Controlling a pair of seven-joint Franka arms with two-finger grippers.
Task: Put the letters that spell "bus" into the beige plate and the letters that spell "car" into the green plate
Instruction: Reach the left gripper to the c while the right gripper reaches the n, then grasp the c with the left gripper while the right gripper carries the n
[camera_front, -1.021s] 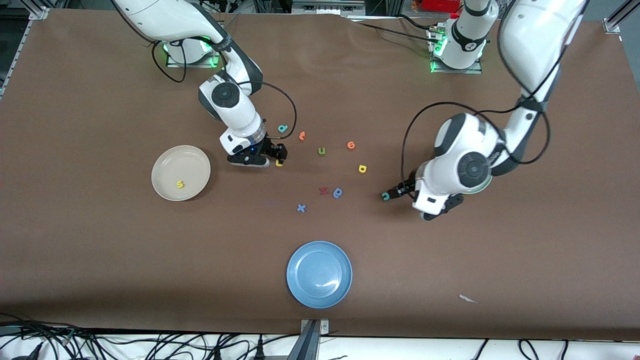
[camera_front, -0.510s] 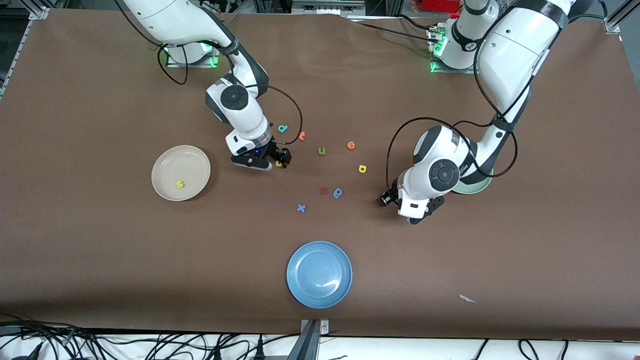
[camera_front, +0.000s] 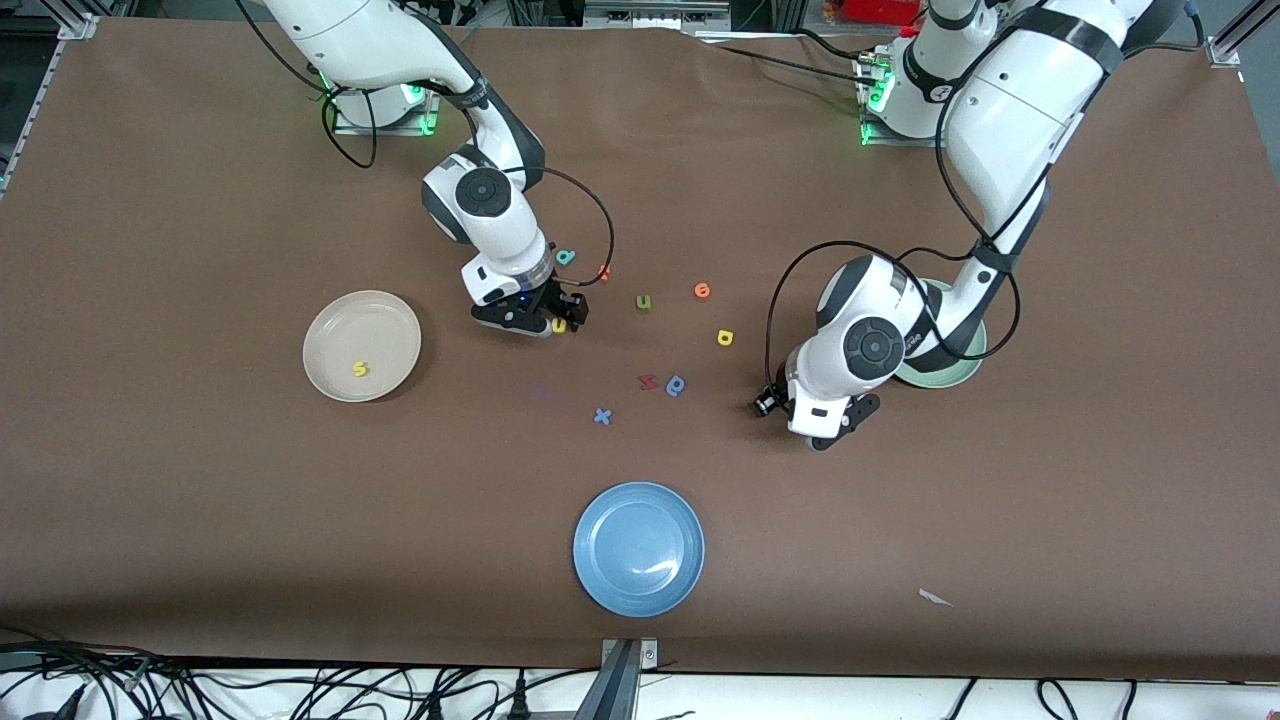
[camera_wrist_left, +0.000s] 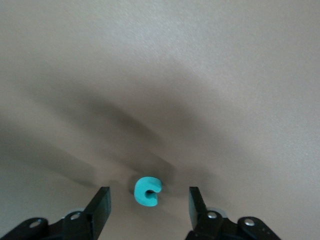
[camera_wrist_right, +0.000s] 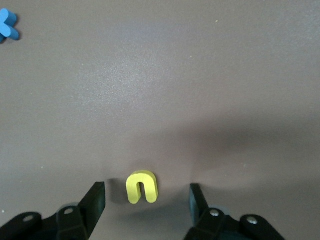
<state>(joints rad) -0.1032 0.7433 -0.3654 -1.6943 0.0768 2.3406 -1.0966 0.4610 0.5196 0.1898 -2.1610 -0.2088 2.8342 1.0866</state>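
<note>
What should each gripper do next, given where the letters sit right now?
Probably close both. The left gripper is open with the teal "c" lying between its fingers, and the right gripper is open astride the yellow "u". Both letters still lie on the table, seemingly centred, so pinching looks like the next step before lifting.

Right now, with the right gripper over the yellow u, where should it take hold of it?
Across the two outer legs of the yellow u, coming straight down. It lies flat on the table between the open fingers of the right gripper, its legs roughly parallel to them, so closing should pinch both sides.
</note>
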